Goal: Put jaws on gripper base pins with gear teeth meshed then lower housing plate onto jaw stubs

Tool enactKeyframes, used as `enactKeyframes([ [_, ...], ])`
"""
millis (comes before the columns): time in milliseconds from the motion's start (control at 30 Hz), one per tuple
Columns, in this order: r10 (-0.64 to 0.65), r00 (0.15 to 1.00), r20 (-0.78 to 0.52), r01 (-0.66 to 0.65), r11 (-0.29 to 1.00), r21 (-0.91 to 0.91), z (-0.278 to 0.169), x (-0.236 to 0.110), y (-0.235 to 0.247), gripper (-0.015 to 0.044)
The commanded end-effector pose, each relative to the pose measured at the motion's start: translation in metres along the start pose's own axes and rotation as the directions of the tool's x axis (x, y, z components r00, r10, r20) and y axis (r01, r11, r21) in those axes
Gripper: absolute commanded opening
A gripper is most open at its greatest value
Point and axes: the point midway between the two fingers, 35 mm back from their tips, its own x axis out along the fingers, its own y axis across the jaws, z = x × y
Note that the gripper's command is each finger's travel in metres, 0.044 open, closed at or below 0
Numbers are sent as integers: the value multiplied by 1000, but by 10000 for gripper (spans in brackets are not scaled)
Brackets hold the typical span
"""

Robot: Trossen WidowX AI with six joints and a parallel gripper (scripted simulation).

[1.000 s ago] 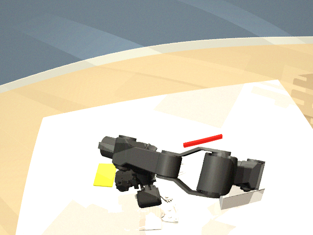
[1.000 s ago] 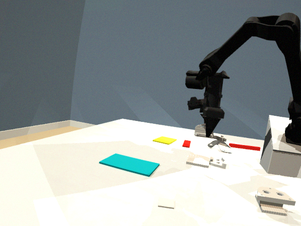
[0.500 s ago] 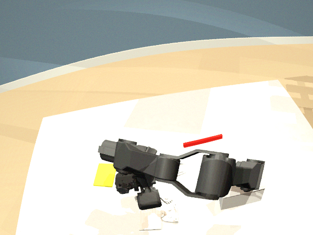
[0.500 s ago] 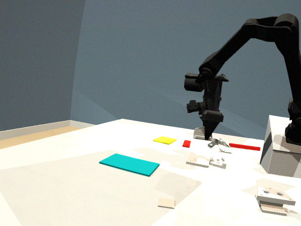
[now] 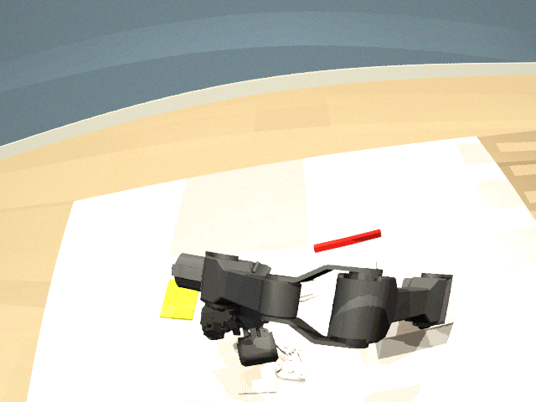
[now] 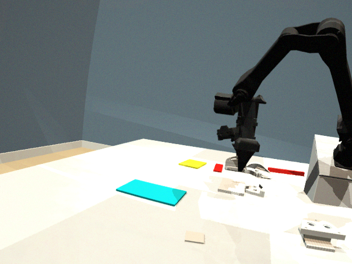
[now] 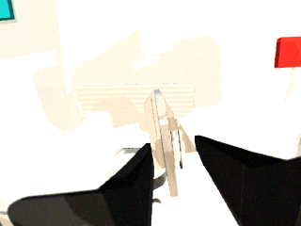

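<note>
My gripper is shut on a pale jaw, which is seen nearly edge-on in the wrist view. The jaw is above the table, over the ribbed plate side of the gripper base in the wrist view. The gripper base is pale and lies by the ribbed plate; glare and my fingers hide its pins in part. The other jaw lies on the table behind my gripper. The housing plate, with two round holes, rests on a ribbed stand at the lower right of the exterior view.
A ribbed plate adjoins the base. A yellow plate, a red block, a long red bar, a cyan plate and a small beige tile lie around.
</note>
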Motion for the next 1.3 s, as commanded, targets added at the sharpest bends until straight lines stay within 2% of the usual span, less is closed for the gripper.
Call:
enactKeyframes([
  [0,6,1000,-1,-6,1000,9,-2,9,0,134],
  [1267,7,1000,-1,-7,1000,11,-3,22,0,134],
])
